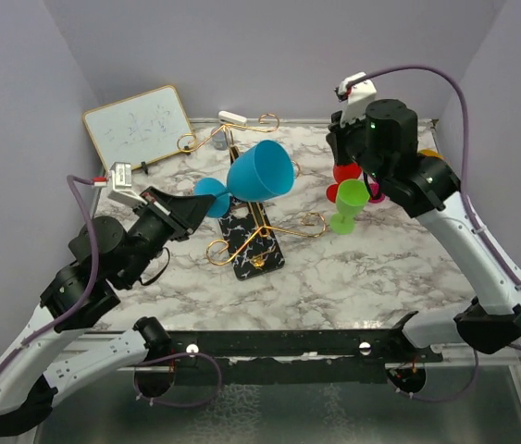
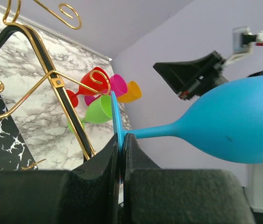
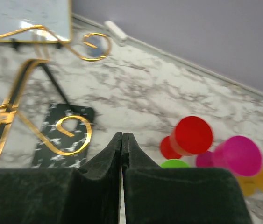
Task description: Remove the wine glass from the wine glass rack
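Top view: wine glass (image 1: 260, 171) centre frame, tilted sideways, overlapping the rack (image 1: 258, 242), foot in left hand (image 1: 206, 205).
Left wrist: fingers (image 2: 103, 158) clamp the foot's rim.
Right wrist: right hand (image 3: 122, 136) bottom centre, clenched, pads touching.

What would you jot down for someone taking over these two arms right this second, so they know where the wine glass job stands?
Left gripper: shut on the foot of the blue wine glass, which it holds on its side in the air.
Right gripper: shut, empty, above the coloured glasses on the right of the table.
Wine glass rack: mid-table, its gold arms close beside the held glass.
Done: the glass is gripped and looks clear of the arms, though I cannot be sure that nothing touches.
Left: draw it fully away from the rack and set it down.
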`<control>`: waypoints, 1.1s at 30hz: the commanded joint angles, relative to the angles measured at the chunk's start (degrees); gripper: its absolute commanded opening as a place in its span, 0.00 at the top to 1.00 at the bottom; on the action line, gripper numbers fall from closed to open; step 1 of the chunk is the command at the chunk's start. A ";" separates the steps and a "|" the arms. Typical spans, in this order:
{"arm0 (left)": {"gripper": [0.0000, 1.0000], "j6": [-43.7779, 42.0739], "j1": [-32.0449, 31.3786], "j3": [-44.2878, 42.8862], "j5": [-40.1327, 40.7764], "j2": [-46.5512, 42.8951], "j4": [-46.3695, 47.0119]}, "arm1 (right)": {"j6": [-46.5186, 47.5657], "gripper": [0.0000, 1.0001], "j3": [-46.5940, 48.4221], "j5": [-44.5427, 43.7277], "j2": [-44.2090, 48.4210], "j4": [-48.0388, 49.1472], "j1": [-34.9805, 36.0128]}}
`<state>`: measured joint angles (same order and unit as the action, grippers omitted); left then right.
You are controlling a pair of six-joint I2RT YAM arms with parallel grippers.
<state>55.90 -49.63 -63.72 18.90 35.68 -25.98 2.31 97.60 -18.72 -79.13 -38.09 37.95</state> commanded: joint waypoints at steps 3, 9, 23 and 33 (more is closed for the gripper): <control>1.00 -6.75 -0.03 -3.86 -4.30 5.13 0.69 | -15.12 0.98 2.82 27.96 11.76 -4.68 0.10; 1.00 -9.78 -0.04 -4.43 -9.30 8.58 3.91 | -17.02 0.53 7.44 29.09 17.42 -5.39 0.08; 1.00 -9.23 -0.05 -4.75 -13.87 10.67 7.95 | -16.88 0.52 4.24 36.85 15.33 -6.32 0.10; 1.00 -8.54 -0.06 -4.38 -14.80 11.54 8.97 | -17.23 0.52 3.10 36.35 17.48 -6.44 0.10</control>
<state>47.46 -49.63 -66.98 5.56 47.05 -19.51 -14.39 100.16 17.41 -63.90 -44.18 37.98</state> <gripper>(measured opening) 0.044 0.481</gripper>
